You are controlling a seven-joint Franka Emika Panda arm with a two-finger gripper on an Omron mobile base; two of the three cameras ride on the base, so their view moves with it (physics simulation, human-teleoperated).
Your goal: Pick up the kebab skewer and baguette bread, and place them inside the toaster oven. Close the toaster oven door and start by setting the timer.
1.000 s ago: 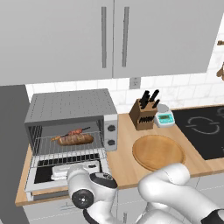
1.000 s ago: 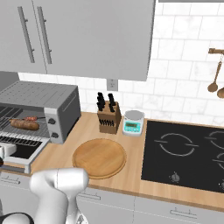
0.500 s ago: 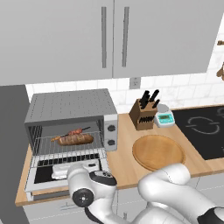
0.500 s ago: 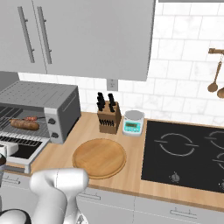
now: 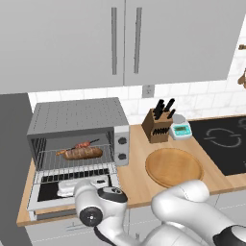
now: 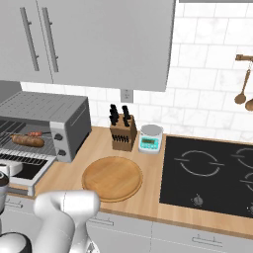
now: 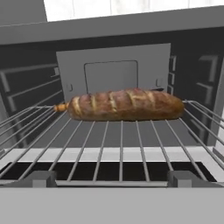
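The toaster oven stands at the counter's left end with its toaster oven door dropped flat open. On the wire rack inside lies the baguette bread, golden-brown with paler slashes. The kebab skewer rests just behind the baguette bread, and one end of the kebab skewer pokes out past the loaf's left end. My gripper hovers low over the lowered door, in front of the oven mouth. It is open, with nothing between its widely spaced fingertips. Two knobs sit on the right-hand panel.
Right of the oven lies a round wooden board, with a knife block and a small kitchen scale behind it. A black cooktop takes up the counter's right side. Wall cabinets hang overhead.
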